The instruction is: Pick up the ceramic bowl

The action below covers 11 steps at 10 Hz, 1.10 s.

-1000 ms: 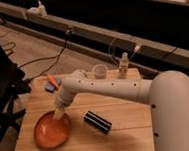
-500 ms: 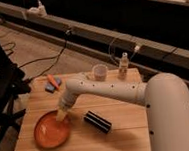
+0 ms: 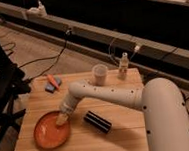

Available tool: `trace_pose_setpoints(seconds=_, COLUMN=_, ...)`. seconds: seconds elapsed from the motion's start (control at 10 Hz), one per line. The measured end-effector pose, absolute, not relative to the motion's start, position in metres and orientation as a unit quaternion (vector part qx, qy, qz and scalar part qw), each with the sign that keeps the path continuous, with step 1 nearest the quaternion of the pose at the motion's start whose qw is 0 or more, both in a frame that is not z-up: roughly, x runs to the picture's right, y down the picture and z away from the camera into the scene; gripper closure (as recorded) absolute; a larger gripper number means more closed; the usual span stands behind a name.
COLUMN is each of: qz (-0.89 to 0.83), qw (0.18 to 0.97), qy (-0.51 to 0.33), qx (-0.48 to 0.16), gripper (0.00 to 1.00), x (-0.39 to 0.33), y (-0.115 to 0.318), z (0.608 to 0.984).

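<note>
The ceramic bowl is a wide, shallow orange-brown dish at the front left of the wooden table. My white arm reaches from the right across the table and down to it. My gripper is at the bowl's right rim, its tip over the inside of the dish. The bowl rests flat on the table.
A black cylinder lies just right of the bowl. A translucent white cup and a small bottle stand at the back. An orange item on a blue one lies back left. A black chair stands left of the table.
The gripper has moved down onto the bowl's right rim. The bowl has stayed in place.
</note>
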<state>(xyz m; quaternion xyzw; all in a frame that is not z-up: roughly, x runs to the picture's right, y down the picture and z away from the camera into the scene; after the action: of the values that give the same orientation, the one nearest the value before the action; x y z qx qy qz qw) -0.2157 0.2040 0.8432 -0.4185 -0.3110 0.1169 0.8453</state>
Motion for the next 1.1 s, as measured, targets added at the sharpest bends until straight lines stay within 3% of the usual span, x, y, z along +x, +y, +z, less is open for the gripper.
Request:
trace_pose_setpoints(seconds=0.3, qz=0.105, qw=0.840, qy=-0.332, qx=-0.417, gripper=0.98, x=-0.218, y=0.193, z=0.828)
trace_pose_setpoints(seconds=1.1, qz=0.054, qw=0.828, qy=-0.426, qx=-0.360, gripper=1.00, x=-0.234, y=0.104, z=0.732)
